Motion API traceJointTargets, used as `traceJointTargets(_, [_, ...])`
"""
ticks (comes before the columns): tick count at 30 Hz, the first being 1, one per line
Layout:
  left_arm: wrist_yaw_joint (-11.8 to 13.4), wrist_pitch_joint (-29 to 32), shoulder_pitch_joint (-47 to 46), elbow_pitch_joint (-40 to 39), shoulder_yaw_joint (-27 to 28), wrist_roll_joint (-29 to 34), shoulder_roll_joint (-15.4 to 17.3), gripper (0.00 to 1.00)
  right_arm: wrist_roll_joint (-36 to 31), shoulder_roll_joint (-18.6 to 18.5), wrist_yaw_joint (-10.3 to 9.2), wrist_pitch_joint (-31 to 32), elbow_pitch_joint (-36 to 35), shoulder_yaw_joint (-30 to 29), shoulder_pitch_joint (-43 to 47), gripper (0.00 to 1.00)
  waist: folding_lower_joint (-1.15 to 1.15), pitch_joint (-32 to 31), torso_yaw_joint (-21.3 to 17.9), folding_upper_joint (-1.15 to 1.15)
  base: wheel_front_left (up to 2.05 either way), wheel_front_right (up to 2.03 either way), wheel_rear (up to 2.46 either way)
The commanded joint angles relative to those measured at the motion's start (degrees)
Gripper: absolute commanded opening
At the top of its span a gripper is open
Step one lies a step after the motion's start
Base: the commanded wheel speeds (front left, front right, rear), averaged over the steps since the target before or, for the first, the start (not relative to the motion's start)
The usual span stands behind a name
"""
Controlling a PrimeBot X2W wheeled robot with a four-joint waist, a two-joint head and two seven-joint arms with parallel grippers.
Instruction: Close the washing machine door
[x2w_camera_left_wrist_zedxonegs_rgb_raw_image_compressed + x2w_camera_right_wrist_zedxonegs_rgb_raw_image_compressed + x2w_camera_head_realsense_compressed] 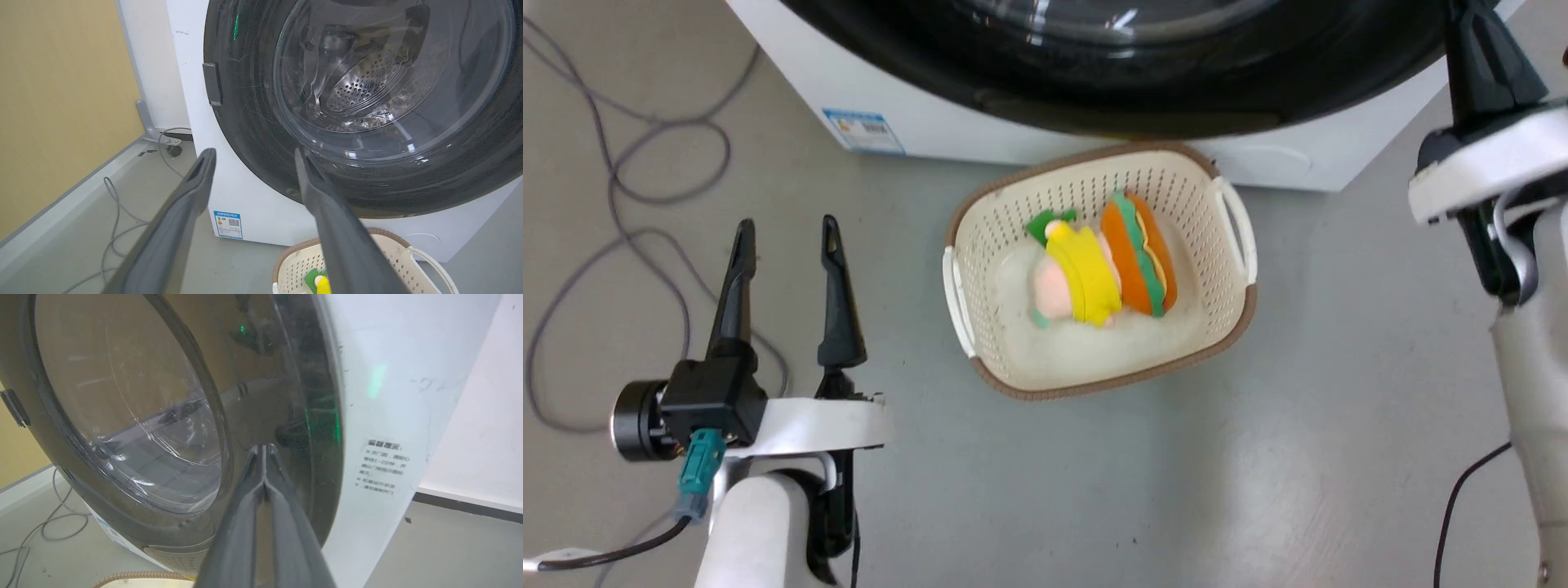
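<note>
Black washing machine door [261, 375] lies flush on the washing machine [388, 375] — right end effector [263, 448], fingers pinched together, at its rim. Left end effector [787, 229] spread wide, lower.

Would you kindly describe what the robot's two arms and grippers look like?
The left gripper and right gripper each have two long, tapering dark fingers on a white bracket. The forearms are pale. A teal connector with a black cable sits at the left wrist.
</note>
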Motion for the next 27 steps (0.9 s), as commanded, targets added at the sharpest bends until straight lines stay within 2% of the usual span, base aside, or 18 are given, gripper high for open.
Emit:
traceJointTargets(1, [0.27,-0.25,0.80,0.26,0.49,0.21,-0.05,1.00,-0.67,0.13,-0.06,-0.24,-1.85,-0.48,2.04,0.00,-0.01,-2.07,-0.76,0.00,0.00,0.00,0.00])
traceJointTargets(13, [-0.02,-0.25,6.53,1.96,3.36,2.59,-0.05,1.00,-7.05,4.67,-0.06,-0.24,-25.21,-9.43,17.65,0.00,-0.01,-12.39,-6.67,0.00,0.00,0.00,0.00])
traceJointTargets(19, [-0.16,-0.25,9.23,2.73,4.01,3.10,-0.05,1.00,-8.30,7.32,-0.06,-0.24,-29.74,-10.64,25.95,0.00,-0.01,-16.44,-9.02,0.00,0.00,0.00,0.00])
traceJointTargets(20, [-0.16,-0.25,9.70,2.92,4.07,3.14,-0.05,1.00,-8.10,7.72,-0.06,-0.24,-29.76,-10.76,27.42,0.04,-0.01,-17.16,-9.26,0.00,0.00,0.00,0.00])
traceJointTargets(21, [-0.20,-0.25,10.68,3.24,4.25,3.18,-0.05,1.00,-7.63,8.37,-0.06,-0.24,-29.13,-10.39,30.45,0.76,-0.01,-18.58,-9.78,0.00,0.00,0.00,0.00])
traceJointTargets(22, [-0.23,-0.25,11.18,3.35,4.33,3.20,-0.05,1.00,-7.61,8.60,-0.06,-0.24,-28.95,-10.00,31.87,1.00,-0.01,-19.28,-10.02,0.00,0.00,0.00,0.00])
traceJointTargets(27, [-0.57,-0.25,13.51,3.78,4.58,3.25,-0.04,1.00,-5.56,9.81,-0.06,-0.24,-26.01,-8.08,37.91,1.00,-0.01,-22.08,-10.82,0.00,0.00,0.00,0.00])
